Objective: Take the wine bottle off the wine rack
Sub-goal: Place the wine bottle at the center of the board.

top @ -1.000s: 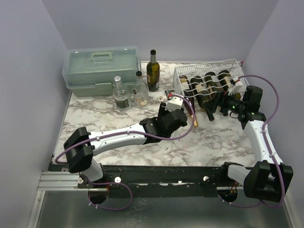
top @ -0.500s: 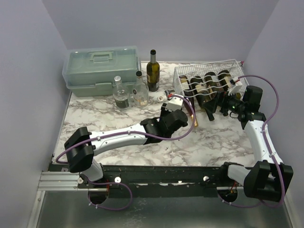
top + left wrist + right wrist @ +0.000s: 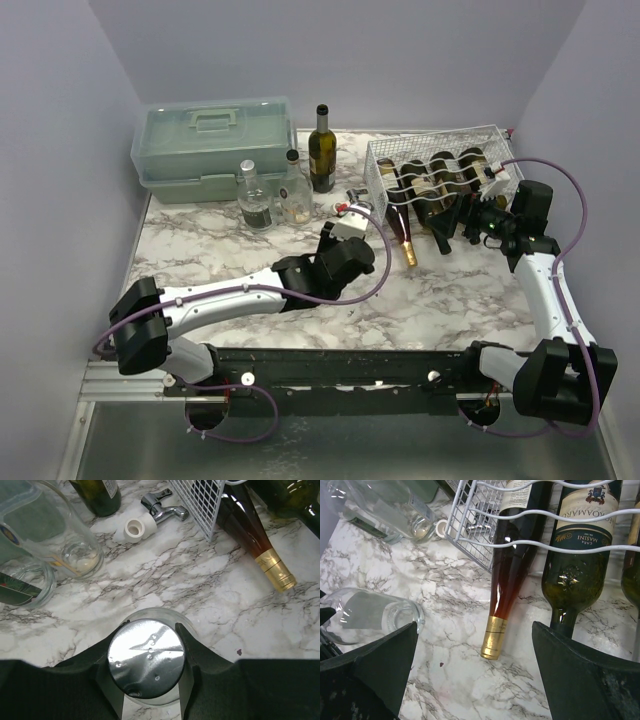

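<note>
- Marble-patterned tabletop (image 3: 460, 290), white with grey veins, shut in by plain pale lavender walls (image 3: 400, 60) at the back and on both sides.
- One wine rack (image 3: 480, 135) of white wire sits at the back right. From above I count four bottles lying in its cradles.
- One of those, the amber wine bottle (image 3: 507, 575), has its body under the left ends of several wavy wires. Its gold-foiled neck sticks out onto the marble. A green bottle (image 3: 577, 565) labelled Masini lies just beside it.
- One pale green toolbox (image 3: 210, 145) stands at the back left, with one upright dark green wine bottle (image 3: 321, 150) beside it.
- Two upright clear glass bottles (image 3: 254, 197) stand in front of the toolbox.
- One chrome tap (image 3: 165, 511) with a white fitting lies near the rack's left end.
- My left gripper (image 3: 150, 630) is clamped on one clear glass jar (image 3: 146, 660) mid-table.
- My right gripper (image 3: 474, 645) has its fingers wide apart and holds nothing. It hovers over the necks of the amber and green bottles.
</note>
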{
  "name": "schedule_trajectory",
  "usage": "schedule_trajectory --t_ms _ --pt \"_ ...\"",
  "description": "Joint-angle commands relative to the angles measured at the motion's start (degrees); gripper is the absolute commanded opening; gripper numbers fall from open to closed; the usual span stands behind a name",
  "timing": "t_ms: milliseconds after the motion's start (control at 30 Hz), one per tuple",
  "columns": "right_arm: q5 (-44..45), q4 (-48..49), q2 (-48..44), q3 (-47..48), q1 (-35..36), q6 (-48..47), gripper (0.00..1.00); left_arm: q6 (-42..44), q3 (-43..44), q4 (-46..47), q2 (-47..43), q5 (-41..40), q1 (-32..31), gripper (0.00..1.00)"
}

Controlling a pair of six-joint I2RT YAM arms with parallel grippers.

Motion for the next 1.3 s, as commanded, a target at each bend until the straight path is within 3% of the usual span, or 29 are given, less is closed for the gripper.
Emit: schedule_trajectory --t_ms 0,300,767,1267 --pt "-0.8 -0.5 0.0 0.6 -0.2 -0.9 0.99 3.6 -1.2 3.8 -6.5 -6.0 1.3 0.0" --pt "-0.7 -0.5 0.2 0.6 -0.2 -1.0 0.99 3.6 -8.3 5.7 -16.4 -4.4 8.2 0.0" --pt "-0.4 -0.4 0.5 0.5 -0.2 -1.1 0.99 3.3 -18.1 7.7 -32.1 0.4 24.2 0.0" --pt "-0.6 -0.4 0.4 0.6 -0.3 -1.1 0.99 3.5 -18.5 9.1 -34.2 6.4 39.3 0.0"
